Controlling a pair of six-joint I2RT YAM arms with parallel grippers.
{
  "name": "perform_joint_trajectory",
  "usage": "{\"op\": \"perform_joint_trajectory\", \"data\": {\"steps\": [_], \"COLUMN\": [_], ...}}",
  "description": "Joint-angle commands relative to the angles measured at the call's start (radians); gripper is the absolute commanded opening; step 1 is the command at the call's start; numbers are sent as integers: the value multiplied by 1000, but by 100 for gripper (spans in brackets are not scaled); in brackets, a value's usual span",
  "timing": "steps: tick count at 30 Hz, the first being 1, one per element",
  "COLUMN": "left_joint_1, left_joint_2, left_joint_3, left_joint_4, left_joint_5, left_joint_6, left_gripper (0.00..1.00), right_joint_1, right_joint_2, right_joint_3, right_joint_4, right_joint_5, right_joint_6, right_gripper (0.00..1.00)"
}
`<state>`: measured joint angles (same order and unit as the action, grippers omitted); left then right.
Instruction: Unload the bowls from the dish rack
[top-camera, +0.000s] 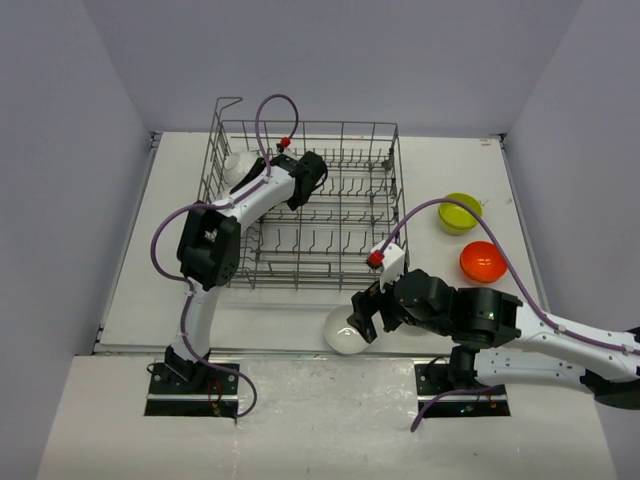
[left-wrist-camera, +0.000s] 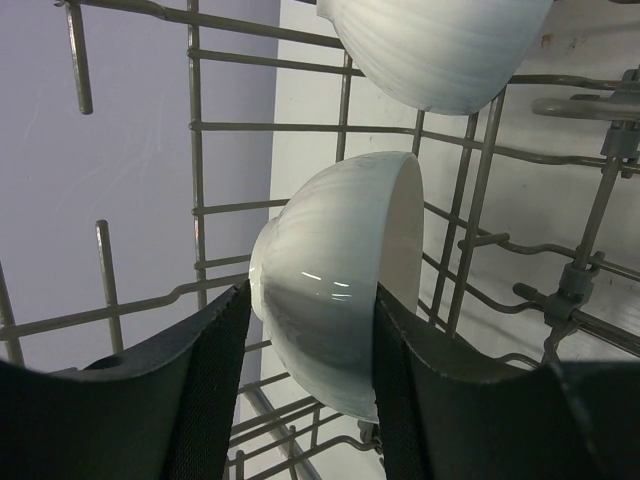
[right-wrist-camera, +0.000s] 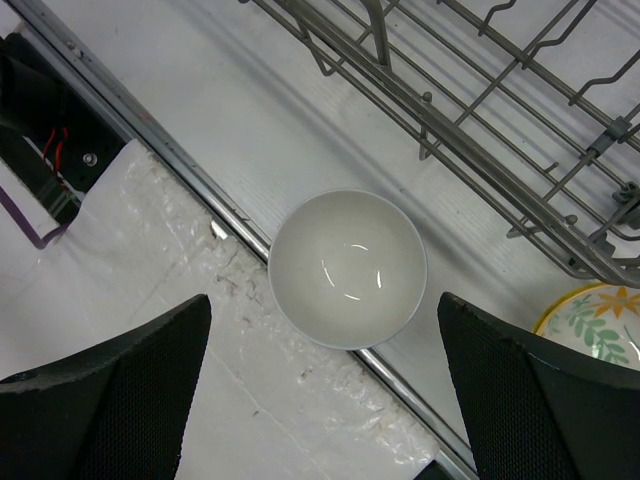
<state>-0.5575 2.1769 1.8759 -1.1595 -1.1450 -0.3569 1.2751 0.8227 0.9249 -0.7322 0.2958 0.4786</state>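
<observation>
Pads (left-wrist-camera: 215, 380) of half-closed left gripper (left-wrist-camera: 310, 300) close around on-edge white bowl (left-wrist-camera: 340, 250) in dish rack (top-camera: 330, 240) for lift-out; right gripper (right-wrist-camera: 322, 320) gaping, empty, over second bowl (right-wrist-camera: 347, 268) at table (top-camera: 140, 310) near edge.

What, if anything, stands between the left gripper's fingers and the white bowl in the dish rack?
Nothing visible: the left gripper flanks the white bowl on both sides, with no rack wire between. A second white bowl lies beyond.
</observation>
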Motion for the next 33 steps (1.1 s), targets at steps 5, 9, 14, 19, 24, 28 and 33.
{"op": "perform_joint_trajectory", "data": {"steps": [5, 9, 14, 19, 24, 28, 33], "left_joint_1": [1, 2, 1, -1, -1, -1, -1], "left_joint_2": [-57, -55, -54, -55, -51, -49, -48], "left_joint_3": [25, 35, 58, 71, 68, 66, 55], "left_joint_4": [-14, -12, -12, -9, 0, 7, 24], "left_joint_5": [-35, -35, -36, -39, -39, -39, -39], "left_joint_6": [-4, 3, 16, 26, 33, 35, 41], "left_gripper": [47, 40, 33, 30, 24, 15, 9], "right_joint_1": [-5, -5, -5, -5, -8, -8, -10], "right_joint_2": [12, 16, 24, 27, 29, 30, 32], "right_joint_3": [-3, 0, 3, 6, 5, 3, 2], "right_joint_4": [33, 37, 37, 39, 42, 40, 40], "right_joint_5": [-7, -10, -15, -20, -21, -21, -26], "right_joint_6": [-17, -20, -23, -24, -25, -25, -23], "right_gripper": [94, 94, 94, 94, 94, 94, 94]}}
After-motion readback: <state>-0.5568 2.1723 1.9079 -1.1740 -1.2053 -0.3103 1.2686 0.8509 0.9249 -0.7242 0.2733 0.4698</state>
